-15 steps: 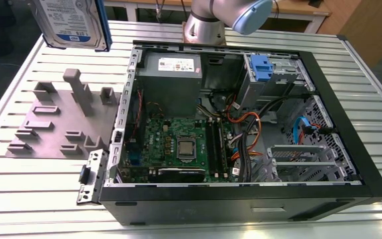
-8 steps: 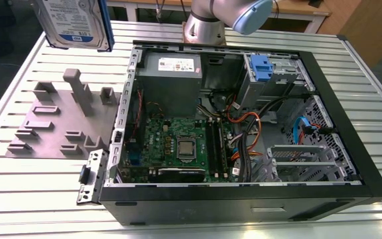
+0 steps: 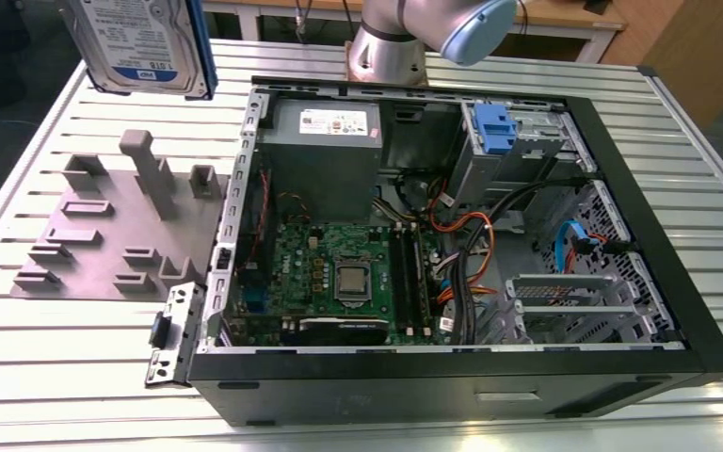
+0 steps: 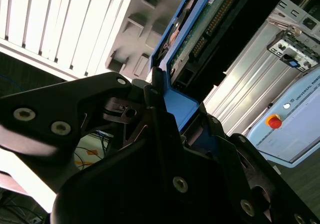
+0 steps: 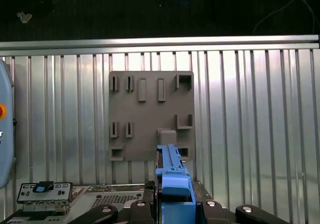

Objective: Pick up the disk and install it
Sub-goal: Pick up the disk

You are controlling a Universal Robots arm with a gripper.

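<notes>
Above the grey fixture plate, at the exterior view's upper left, we see the disk held clear of the surface. Its label faces the camera, and it is well apart from the open computer case. We judge it is carried this high to clear the plate's upright pegs and the case wall. The pick-up looks done; the disk is not yet in the case.

In the second wrist view the black fingers are clamped on the blue plastic carrier rail at one end of the disk, one on each side. Gripping the rail rather than the body seems sensible to us, since it puts no pressure on the green circuit board on the disk's underside. In the first wrist view the disk shows edge-on as a narrow blue strip rising from between the fingers, with the plate beyond it.

The disk is a flat rectangle of silver metal with a white-and-blue label and smooth blue rails along its edges. The plate is matt grey, with blocky slots and posts. The surface is ribbed, bright aluminium. The case is a black shell over perforated sheet metal. Inside it are a green motherboard, a boxy grey power supply and a metal drive cage with a blue latch.
</notes>
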